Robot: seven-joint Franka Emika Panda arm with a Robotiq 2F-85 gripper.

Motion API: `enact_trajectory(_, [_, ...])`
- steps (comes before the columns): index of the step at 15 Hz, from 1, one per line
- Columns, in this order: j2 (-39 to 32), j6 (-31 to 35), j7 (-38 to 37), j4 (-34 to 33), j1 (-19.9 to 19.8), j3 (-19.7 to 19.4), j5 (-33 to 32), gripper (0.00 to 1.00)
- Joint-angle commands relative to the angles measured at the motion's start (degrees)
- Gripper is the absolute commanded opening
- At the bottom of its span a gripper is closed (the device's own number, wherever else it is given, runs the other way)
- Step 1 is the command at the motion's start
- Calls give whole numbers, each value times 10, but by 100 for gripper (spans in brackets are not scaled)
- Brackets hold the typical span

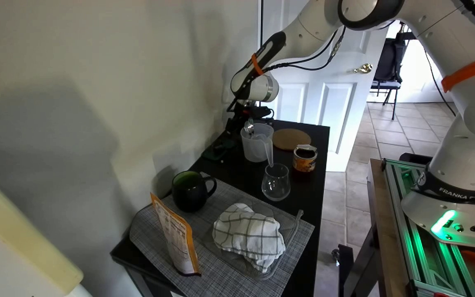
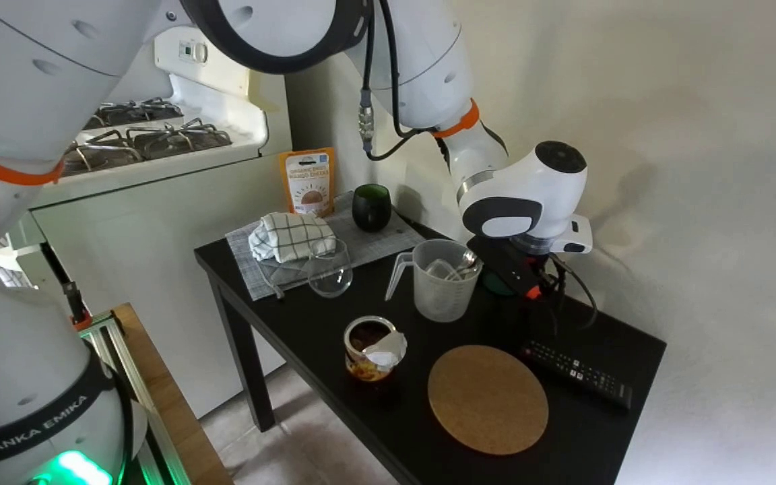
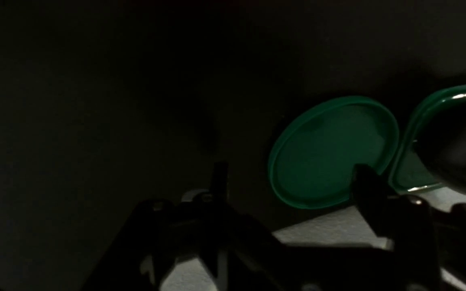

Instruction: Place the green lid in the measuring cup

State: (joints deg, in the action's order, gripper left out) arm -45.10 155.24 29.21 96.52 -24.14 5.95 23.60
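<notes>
Pincer (image 3: 291,173) agape near the green lid (image 3: 330,153), "FRANKA EMIKA" on the arm base (image 2: 27,424).

In an exterior view, a spoon (image 2: 470,259) stood in the measuring cup (image 2: 438,298); the glass (image 2: 329,275) was to its left, the mug (image 2: 372,208) behind it at left, the can (image 2: 360,362) before it at left, the mat (image 2: 488,400) and remote (image 2: 580,372) before it at right, the lid (image 3: 332,155) to its right.

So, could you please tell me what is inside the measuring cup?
Inside the measuring cup there is a shiny metal utensil, probably a spoon, and seemingly a pale translucent item I cannot identify. The cloudy wall hides their lower parts and the cup's bottom.
</notes>
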Motion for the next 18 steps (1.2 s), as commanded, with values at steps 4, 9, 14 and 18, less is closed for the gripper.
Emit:
enact_trajectory(4, [-3,11,-36,11,-3,0,-42,30])
enact_trajectory(9, [-15,1,-64,-4,-1,-7,-50,50])
enact_trajectory(14, [-8,-8,-66,-1,-15,7,-48,48])
enact_trajectory(18, [29,-8,-34,34,-42,36,-37,69])
